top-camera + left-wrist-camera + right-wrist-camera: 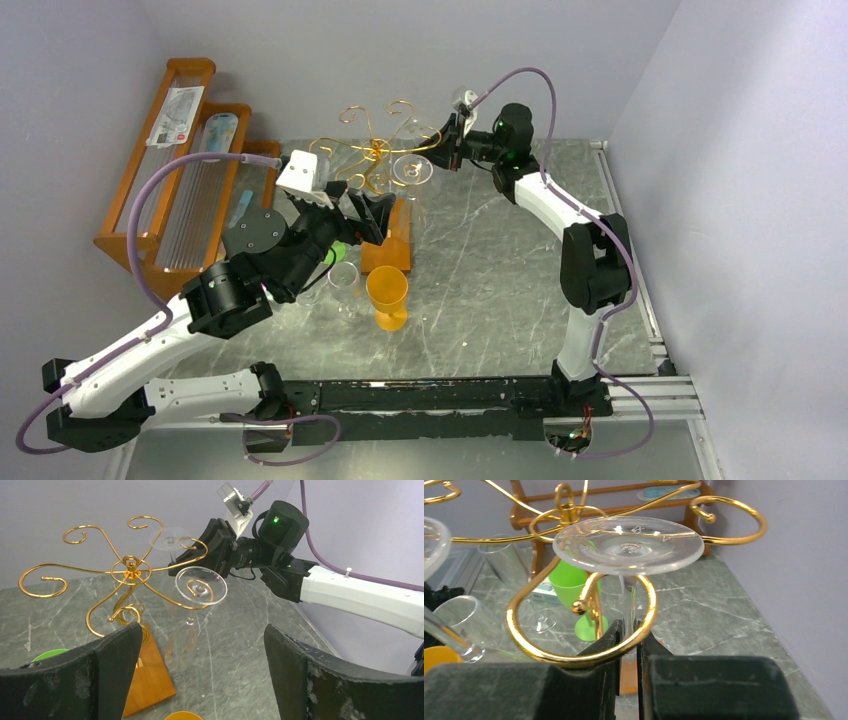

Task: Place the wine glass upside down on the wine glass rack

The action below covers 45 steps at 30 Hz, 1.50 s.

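Your right gripper, seen from above, reaches into the thin gold wire rack with spiral arms; your left gripper gapes empty beside its orange-brown base. Left wrist: the clear inverted wine glass sits foot-up among the spirals. Right wrist: jaws pinch its stem inside a gold loop, foot above it.

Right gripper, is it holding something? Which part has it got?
Yes. The right gripper pinches a clear wine glass by its thin stem, foot on top, at a loop of the gold wine glass rack. The left gripper holds nothing.
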Available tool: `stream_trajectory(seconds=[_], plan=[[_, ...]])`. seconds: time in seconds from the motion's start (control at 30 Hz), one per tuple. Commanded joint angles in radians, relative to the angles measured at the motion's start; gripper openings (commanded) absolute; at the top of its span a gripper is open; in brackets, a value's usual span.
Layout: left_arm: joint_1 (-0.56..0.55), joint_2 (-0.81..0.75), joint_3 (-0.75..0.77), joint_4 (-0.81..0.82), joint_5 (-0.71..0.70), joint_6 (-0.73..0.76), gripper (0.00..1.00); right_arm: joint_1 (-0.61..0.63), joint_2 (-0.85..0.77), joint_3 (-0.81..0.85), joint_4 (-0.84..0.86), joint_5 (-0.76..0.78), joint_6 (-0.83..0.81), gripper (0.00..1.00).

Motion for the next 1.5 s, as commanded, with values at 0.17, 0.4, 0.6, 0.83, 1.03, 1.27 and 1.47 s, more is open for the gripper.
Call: stream_trajectory(seconds=[0.17, 0.4, 0.6, 0.83, 1.03, 1.27, 1.47], plan=[[-0.002, -0.007, 0.005, -0.024, -0.014, 0.004, 0.95, 0.023, -0.06, -0.089, 0.064, -0.063, 0.026, 0.0], [-0.002, -0.008, -0.002, -0.026, -0.016, 0.008, 0.95, 0.022, -0.116, -0.182, 0.21, -0.021, 0.092, 0.0], [-0.002, -0.011, -0.005, -0.027, -0.017, 0.009, 0.95, 0.022, -0.16, -0.241, 0.29, 0.049, 0.127, 0.0], [-0.002, -0.016, -0.008, -0.033, -0.02, 0.007, 0.95, 0.023, -0.207, -0.312, 0.368, 0.136, 0.147, 0.0], [-0.002, -0.023, -0.012, -0.037, -0.017, 0.004, 0.95, 0.018, -0.257, -0.394, 0.434, 0.25, 0.152, 0.0], [-0.002, -0.033, -0.013, -0.047, -0.02, -0.001, 0.95, -0.01, -0.285, -0.476, 0.548, 0.377, 0.215, 0.0], [-0.002, -0.037, -0.018, -0.048, -0.011, -0.006, 0.95, -0.017, -0.259, -0.441, 0.486, 0.41, 0.216, 0.0]])
